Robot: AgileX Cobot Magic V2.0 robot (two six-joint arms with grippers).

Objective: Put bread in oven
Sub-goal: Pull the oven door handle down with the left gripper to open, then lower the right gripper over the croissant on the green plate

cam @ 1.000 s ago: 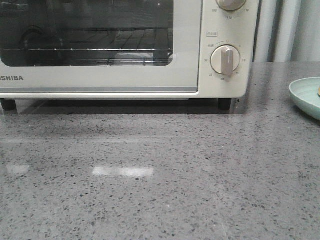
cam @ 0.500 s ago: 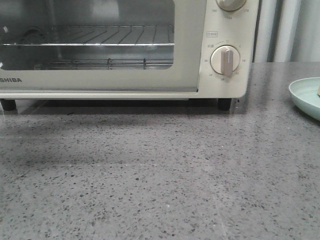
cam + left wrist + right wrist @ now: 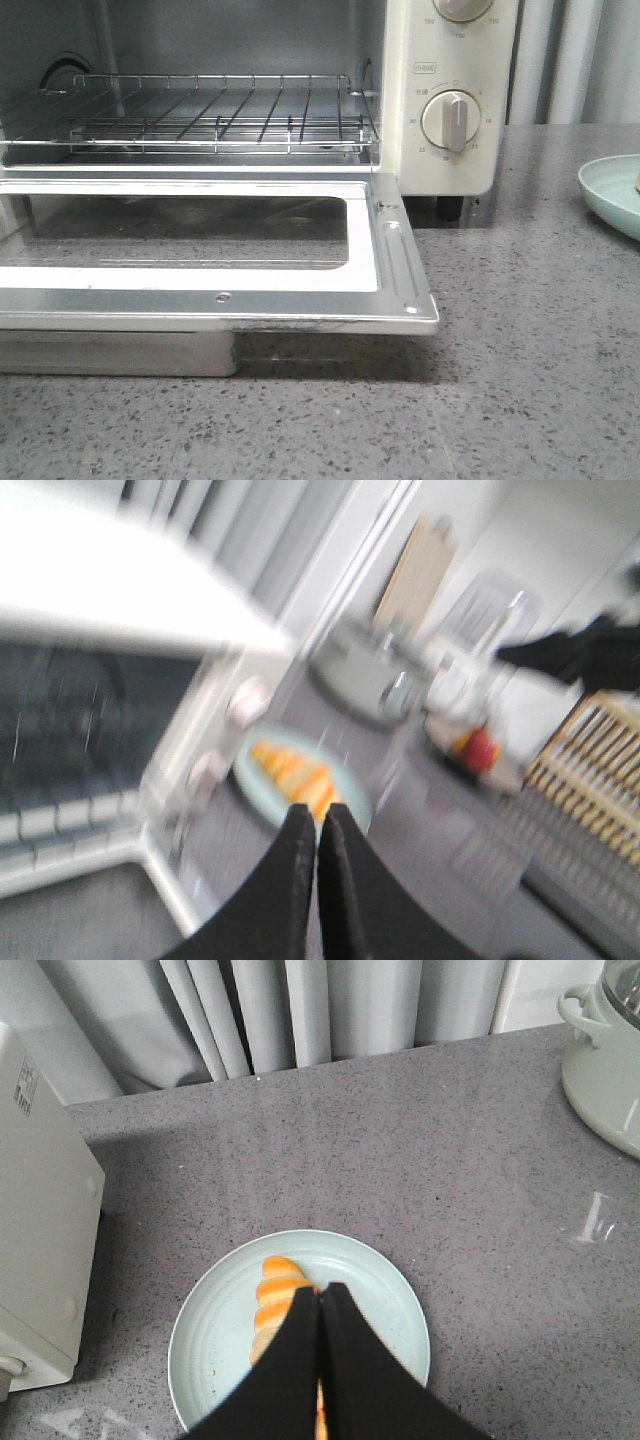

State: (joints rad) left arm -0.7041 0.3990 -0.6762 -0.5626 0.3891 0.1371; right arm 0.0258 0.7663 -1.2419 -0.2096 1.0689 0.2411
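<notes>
Below the closed right gripper (image 3: 319,1305), the bread (image 3: 274,1305) lies on its plate (image 3: 390,1305).

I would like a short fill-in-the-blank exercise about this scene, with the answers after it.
1. The oven door is ____.
2. The bread lies on a pale green ____.
3. The wire rack inside the oven is ____.
4. The right gripper's fingers are ____ together.

Answers: open; plate; empty; closed
</notes>
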